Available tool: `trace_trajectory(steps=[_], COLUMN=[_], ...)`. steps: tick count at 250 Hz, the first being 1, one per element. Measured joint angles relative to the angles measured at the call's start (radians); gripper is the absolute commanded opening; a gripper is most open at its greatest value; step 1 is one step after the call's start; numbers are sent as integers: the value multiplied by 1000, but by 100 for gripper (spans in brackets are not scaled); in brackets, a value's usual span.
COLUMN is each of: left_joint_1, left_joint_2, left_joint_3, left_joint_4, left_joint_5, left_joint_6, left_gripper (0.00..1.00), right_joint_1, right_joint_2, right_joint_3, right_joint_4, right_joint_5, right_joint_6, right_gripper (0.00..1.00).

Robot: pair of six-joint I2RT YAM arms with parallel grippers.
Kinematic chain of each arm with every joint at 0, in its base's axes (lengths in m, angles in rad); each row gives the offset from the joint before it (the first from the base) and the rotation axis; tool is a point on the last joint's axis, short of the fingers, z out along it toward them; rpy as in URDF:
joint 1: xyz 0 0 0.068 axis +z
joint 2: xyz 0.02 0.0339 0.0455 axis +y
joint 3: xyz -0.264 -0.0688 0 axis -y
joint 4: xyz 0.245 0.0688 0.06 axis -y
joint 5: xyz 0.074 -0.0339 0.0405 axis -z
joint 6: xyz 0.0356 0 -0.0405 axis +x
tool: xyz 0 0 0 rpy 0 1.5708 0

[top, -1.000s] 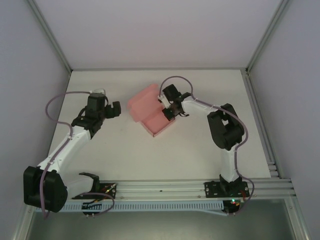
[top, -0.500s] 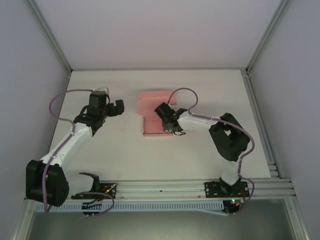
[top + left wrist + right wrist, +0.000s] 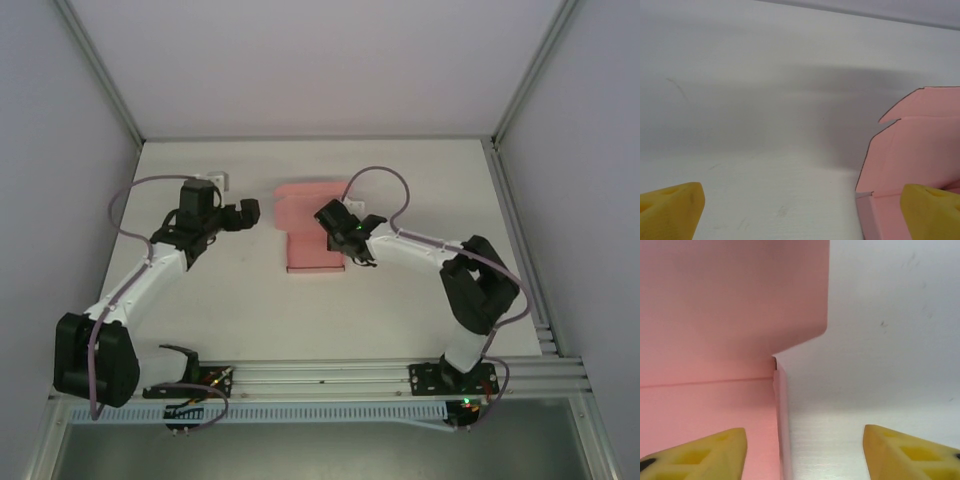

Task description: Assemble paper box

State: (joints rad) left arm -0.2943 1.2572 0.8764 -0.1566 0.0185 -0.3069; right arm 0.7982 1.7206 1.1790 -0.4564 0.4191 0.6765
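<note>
In the top view's centre-left, the left gripper holds its fingers fully apart and empty, near the paper box. The box lies on the desk, its long axis running top to bottom of the frame and its open lid flap toward the top. The right gripper has its fingers partly spread astride the box's right wall, gripping nothing; a sideways drift there would likely snag that thin wall and skid or crumple the box.

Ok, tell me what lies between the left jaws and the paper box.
Only bare table: the top external view shows a narrow strip separating the left gripper, jaws open, from the paper box.
</note>
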Motion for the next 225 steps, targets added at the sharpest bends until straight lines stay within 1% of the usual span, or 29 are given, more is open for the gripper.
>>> trace_trajectory(steps=[15,18,47,69,99,114,160,172,199,225], left_joint_1=[0,0,0,0,0,0,0,0,0,0], left_joint_2=[14,17,47,65,121,161,315,354,422,453], left_joint_3=[2,3,14,21,52,75,167,192,238,255], left_joint_4=[9,10,21,43,66,76,82,79,66,55], left_joint_5=[24,29,77,115,165,202,329,360,420,454], left_joint_6=[8,10,34,54,76,90,133,148,188,233], left_gripper=[100,100,100,100,100,100,100,100,100,100], right_joint_1=[-5,-6,-37,-93,-190,-237,-329,-351,-386,-398], right_joint_2=[-54,-65,-186,-272,-343,-356,-316,-281,-177,-87], right_joint_3=[-6,-8,-55,-120,-208,-237,-239,-223,-153,-78], right_joint_4=[9,13,74,146,238,286,364,375,380,373], right_joint_5=[18,23,26,9,-52,-100,-281,-346,-487,-575], right_joint_6=[-31,-28,-74,-91,-113,-152,-262,-291,-362,-434], right_gripper=[98,100,100,100,100,100,100,100,96,95])
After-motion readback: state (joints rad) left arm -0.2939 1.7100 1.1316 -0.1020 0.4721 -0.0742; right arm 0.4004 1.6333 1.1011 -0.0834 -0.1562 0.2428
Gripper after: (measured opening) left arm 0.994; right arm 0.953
